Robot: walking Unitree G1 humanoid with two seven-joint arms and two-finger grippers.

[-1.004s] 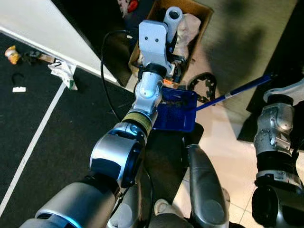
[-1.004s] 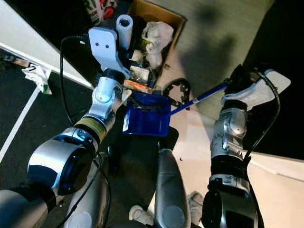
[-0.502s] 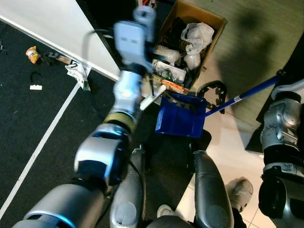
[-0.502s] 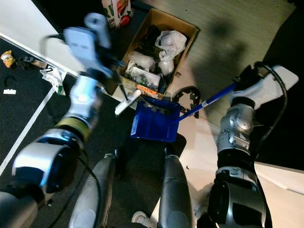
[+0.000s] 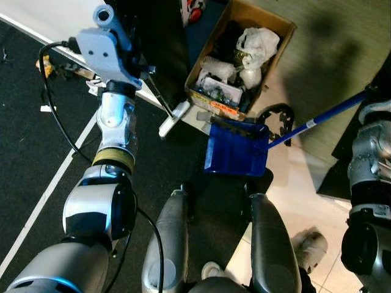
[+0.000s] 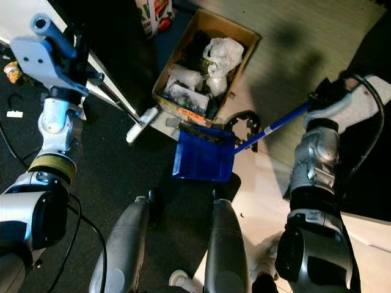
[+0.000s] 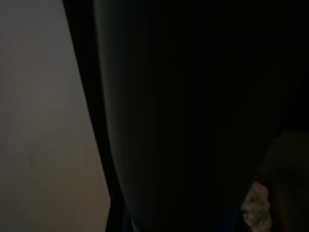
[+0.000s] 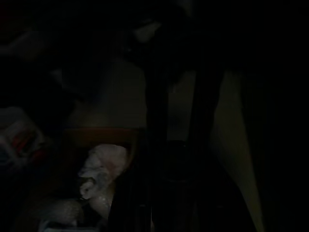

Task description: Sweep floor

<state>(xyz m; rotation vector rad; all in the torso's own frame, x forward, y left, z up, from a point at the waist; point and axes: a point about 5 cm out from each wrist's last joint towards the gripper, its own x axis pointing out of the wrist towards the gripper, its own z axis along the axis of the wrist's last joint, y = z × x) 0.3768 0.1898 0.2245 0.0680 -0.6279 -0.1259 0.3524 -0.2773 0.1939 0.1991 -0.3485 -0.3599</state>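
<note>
Dustpan (image 6: 204,155): blue, on the floor just before the cardboard box (image 6: 204,58) of rubbish.
Right gripper (image 6: 330,91): on the dustpan's long handle; jaws' grasp unclear.
Left gripper (image 5: 131,58): raised, holding a thin rod; jaws' state unclear.

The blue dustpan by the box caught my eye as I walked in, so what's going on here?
The robot is partway through sweeping. Its right arm holds the long blue handle of the blue dustpan, which rests on the floor beside a cardboard box full of rubbish. Its left arm is raised over the black mat, with a thin brush, white at its end, slanting down toward the box. Some litter lies by the white board.
</note>
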